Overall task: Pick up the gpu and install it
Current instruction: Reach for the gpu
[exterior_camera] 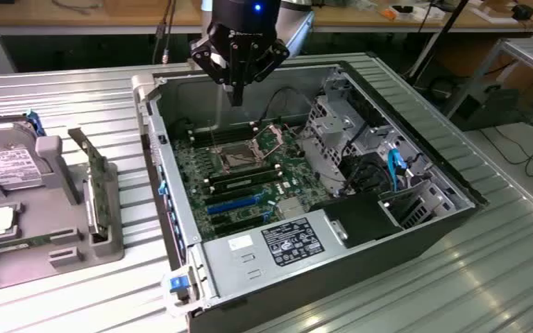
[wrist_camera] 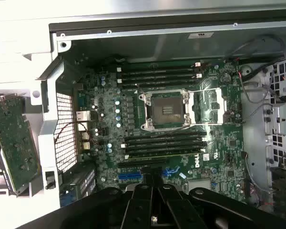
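Pincer [exterior_camera: 237, 94]: black, angular; fingers pressed together with nothing between them, hanging over the open case
Case [exterior_camera: 433, 229]: dark metal tower lying on its side directly beneath the pincer, grey steel frame inside
Motherboard [wrist_camera: 105, 119]: green, below the pincer; square silver-framed socket [wrist_camera: 167, 110], long black slots, short blue ones, white "DELL" lettering
Gpu [exterior_camera: 91, 182]: thin green card standing on edge in a grey moulded holder [exterior_camera: 109, 243], well apart from the pincer, outside the case wall
Counter [exterior_camera: 488, 284]: ribbed silvery metal

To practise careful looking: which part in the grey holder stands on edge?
The gpu, the green card upright nearest the case; the hard drive lies flat.
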Available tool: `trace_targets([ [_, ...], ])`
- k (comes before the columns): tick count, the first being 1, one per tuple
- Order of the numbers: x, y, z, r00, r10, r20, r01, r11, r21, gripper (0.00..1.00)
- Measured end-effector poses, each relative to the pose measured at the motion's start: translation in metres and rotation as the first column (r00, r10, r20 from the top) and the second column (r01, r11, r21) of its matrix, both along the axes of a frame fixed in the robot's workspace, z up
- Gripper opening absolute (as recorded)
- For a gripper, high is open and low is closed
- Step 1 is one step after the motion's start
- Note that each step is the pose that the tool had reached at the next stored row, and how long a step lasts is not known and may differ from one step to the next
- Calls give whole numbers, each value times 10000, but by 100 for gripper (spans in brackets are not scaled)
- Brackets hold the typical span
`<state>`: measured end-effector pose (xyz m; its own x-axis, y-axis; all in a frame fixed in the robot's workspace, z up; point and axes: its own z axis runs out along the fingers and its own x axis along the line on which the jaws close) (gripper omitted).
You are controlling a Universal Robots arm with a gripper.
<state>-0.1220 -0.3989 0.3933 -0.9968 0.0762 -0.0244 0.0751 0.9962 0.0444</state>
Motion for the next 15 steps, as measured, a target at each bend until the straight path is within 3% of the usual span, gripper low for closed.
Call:
trace_targets([
  [15,-28,0,0,10000,0,1,0,10000,1,11],
])
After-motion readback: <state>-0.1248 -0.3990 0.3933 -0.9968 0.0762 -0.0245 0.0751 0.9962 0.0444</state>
